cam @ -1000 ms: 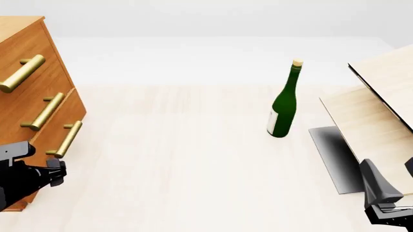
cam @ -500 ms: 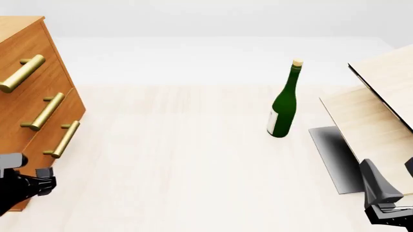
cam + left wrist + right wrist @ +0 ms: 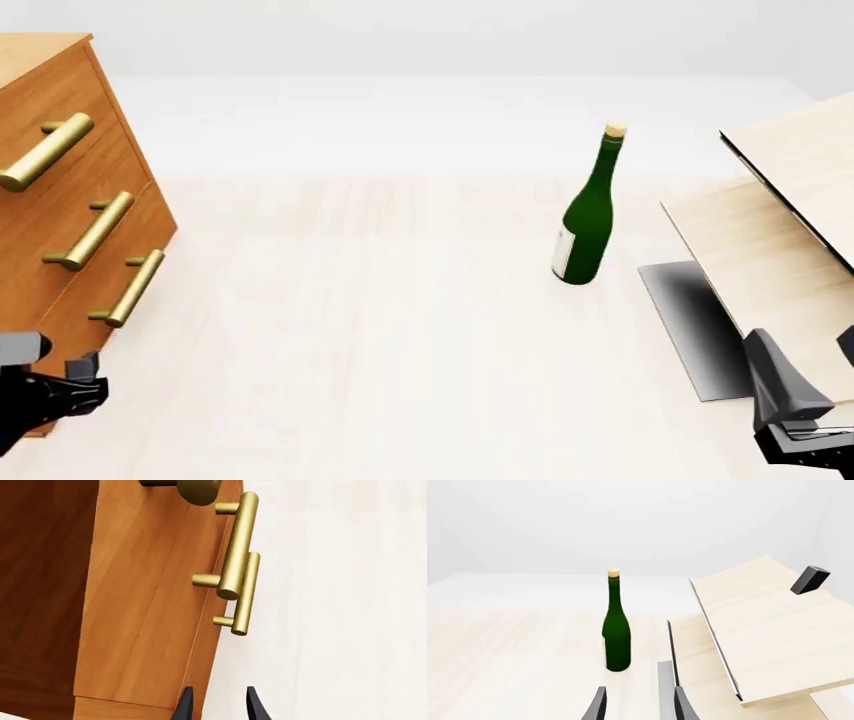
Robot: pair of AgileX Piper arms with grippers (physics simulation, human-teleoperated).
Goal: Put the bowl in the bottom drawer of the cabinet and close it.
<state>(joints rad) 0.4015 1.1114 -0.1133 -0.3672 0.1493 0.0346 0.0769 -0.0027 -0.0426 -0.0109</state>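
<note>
The bowl is out of view in every frame. The orange-brown cabinet [image 3: 54, 180] stands at the table's left edge, its three drawers showing brass bar handles. The bottom drawer [image 3: 96, 318] sits flush with the two above it, its handle [image 3: 130, 288] pointing into the room. My left gripper [image 3: 83, 383] hovers low beside the cabinet's near corner, open and holding nothing. In the left wrist view the cabinet [image 3: 147, 605] fills the left half of the frame, with the left gripper [image 3: 217, 705] just off its front edge. My right gripper [image 3: 790, 405] rests at the near right, open and empty.
A green bottle [image 3: 585, 225] with a cork stands upright right of centre, also visible as the bottle [image 3: 616, 635] ahead of the right gripper [image 3: 637, 707]. Pale wood panels [image 3: 787, 200] slant at the right edge, with a small dark block [image 3: 809, 579] on them.
The bottom drawer, slightly proud a second ago, now sits flush. My left gripper has drawn back down and to the left, away from the handle. The right arm is still.
</note>
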